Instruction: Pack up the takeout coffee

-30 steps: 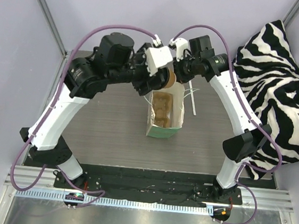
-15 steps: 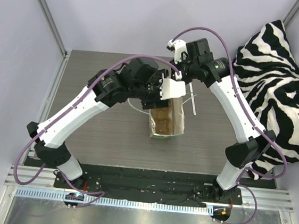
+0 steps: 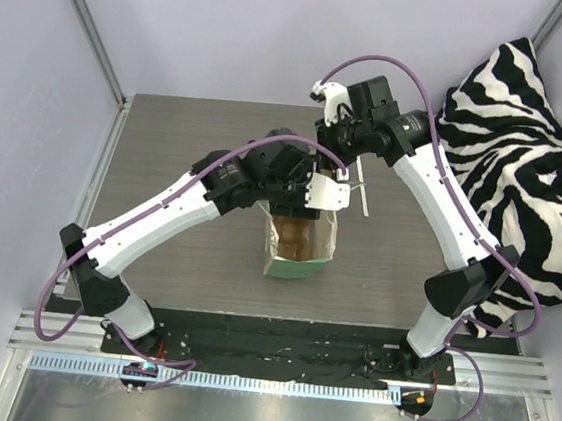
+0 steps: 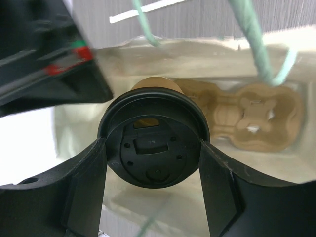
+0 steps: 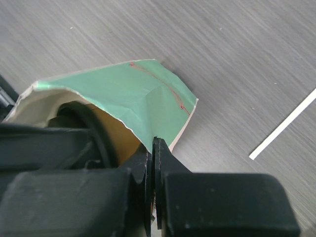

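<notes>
One takeout coffee [image 4: 154,140], held in left end effector [image 4: 152,165], at bag [image 4: 197,54] mouth

Lilac walls [image 3: 280,29], grey table [image 3: 186,160], perhaps zebra cushion [image 3: 529,146]

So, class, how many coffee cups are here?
1: the takeout coffee, gripped by the left pincer inside the bag, at one end of the carrier. Others may be hidden.

A: Lid of the takeout coffee [image 4: 153,148]: black plastic, faint sheen. Cup wall: tan paper, smooth. And the carrier [image 4: 247,111]?
B: Moulded pulp, matt, rough. The bag [image 5: 143,98]: green paper, matt, creased. The tabletop [image 5: 237,59]: grey wood grain, matt.
</notes>
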`<action>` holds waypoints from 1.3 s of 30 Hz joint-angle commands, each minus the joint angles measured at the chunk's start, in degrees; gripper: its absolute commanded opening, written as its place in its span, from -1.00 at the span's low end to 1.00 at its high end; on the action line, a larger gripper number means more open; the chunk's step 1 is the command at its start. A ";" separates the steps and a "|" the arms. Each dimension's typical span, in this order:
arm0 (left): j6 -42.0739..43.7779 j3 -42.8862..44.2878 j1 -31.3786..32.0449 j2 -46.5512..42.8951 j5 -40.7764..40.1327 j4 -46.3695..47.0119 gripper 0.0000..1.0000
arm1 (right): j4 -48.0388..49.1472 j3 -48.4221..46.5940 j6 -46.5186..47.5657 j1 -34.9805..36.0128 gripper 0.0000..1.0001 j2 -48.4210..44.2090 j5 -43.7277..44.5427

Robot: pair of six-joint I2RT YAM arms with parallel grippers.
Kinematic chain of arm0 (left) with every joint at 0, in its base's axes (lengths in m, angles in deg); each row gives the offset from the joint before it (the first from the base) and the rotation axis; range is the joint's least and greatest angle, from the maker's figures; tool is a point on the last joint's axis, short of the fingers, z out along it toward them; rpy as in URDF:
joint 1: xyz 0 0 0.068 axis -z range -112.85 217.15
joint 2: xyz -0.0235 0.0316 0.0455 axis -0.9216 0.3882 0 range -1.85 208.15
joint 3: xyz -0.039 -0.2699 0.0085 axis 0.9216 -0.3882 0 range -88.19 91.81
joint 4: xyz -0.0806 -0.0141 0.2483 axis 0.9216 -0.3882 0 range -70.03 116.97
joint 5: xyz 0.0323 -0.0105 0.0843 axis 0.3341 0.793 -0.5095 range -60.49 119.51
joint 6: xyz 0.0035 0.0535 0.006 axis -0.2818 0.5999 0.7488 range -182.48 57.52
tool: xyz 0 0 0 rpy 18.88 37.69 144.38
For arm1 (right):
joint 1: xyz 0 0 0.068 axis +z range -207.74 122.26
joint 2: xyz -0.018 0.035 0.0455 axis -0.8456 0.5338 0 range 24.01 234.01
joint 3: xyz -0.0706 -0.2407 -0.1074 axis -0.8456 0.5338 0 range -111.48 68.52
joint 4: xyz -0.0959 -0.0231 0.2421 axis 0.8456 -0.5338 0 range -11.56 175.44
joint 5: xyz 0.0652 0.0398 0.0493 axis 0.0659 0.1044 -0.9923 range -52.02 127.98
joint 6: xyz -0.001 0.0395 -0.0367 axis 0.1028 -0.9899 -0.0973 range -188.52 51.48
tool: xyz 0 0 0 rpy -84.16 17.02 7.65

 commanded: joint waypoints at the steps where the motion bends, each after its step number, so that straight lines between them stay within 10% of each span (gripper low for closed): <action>1: 3.14 -3.42 0.12 -0.90 -0.44 5.23 -0.61 | 0.10 -0.69 0.24 0.24 -0.98 -1.92 -4.50; 39: 13.69 -14.94 -4.62 0.86 6.07 4.71 -0.71 | 3.44 0.36 -2.66 -5.74 -0.98 2.04 -11.89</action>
